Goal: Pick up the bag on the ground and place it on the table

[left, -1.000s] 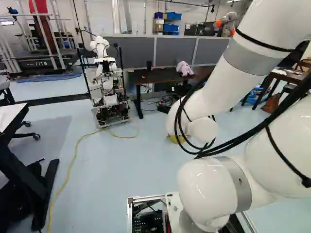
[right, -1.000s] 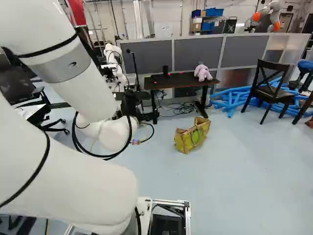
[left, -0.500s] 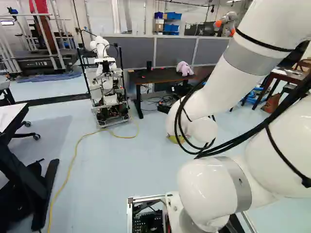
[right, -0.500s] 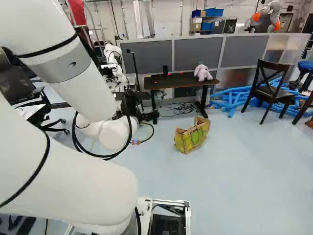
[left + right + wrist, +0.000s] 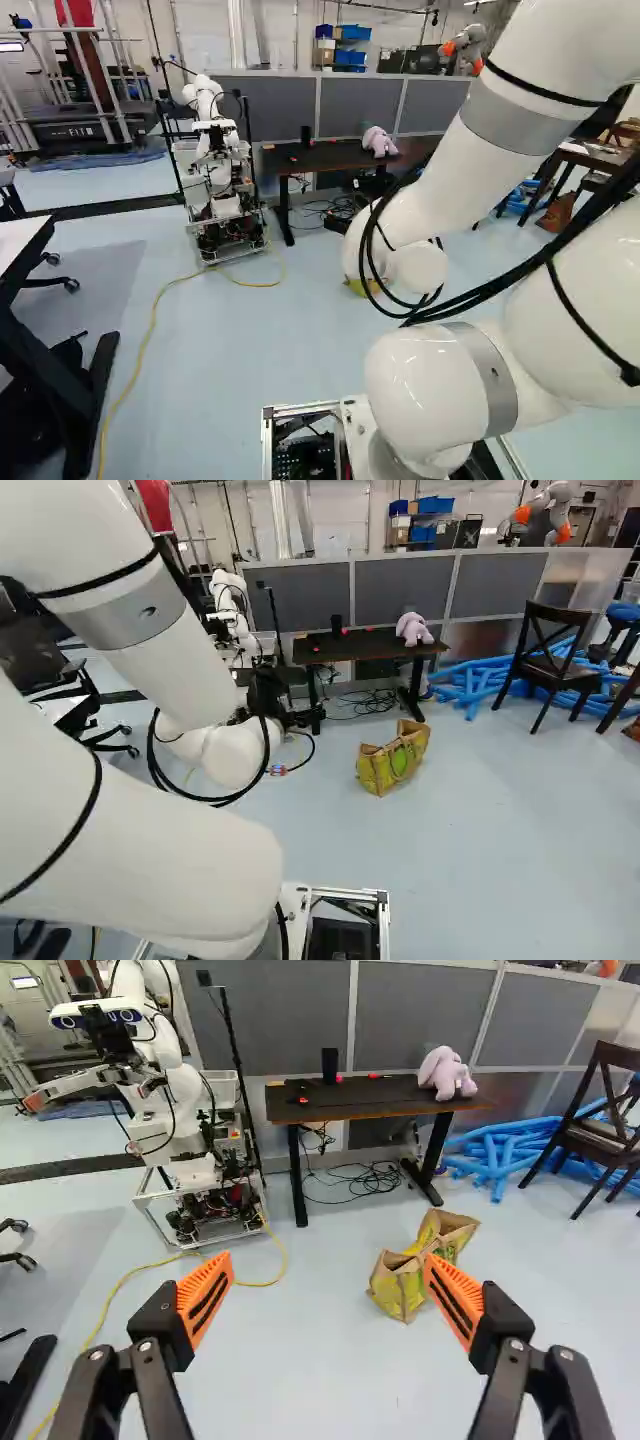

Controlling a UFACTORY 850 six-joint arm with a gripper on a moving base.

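Observation:
In the right base view my gripper [image 5: 268, 692] is partly visible beyond the white arm, its fingertips not distinguishable. The wrist view shows the gripper [image 5: 329, 1258] open, orange pads wide apart and nothing between them. A yellow-green and tan bag [image 5: 398, 1286] stands on the floor some way ahead, toward the finger on the chair's side; that fingertip overlaps its edge in view. The whole bag [image 5: 380, 770] shows in the right base view; the arm mostly hides it in the left. Behind it is the dark-topped table [image 5: 355, 1103].
A pink plush toy [image 5: 447, 1072] and small items sit on the table. Another robot [image 5: 205, 1175] stands beside it, a yellow cable [image 5: 128, 1276] on the floor. Blue tubes [image 5: 470, 685] and a black chair [image 5: 555, 660] are on the other side. A desk [image 5: 20, 245] stands at the left base view's edge.
The base has moved slightly: the scene has shifted a little to the left in both base views. The arm keeps its pose against its lowest joint. The bag stays put on the floor.

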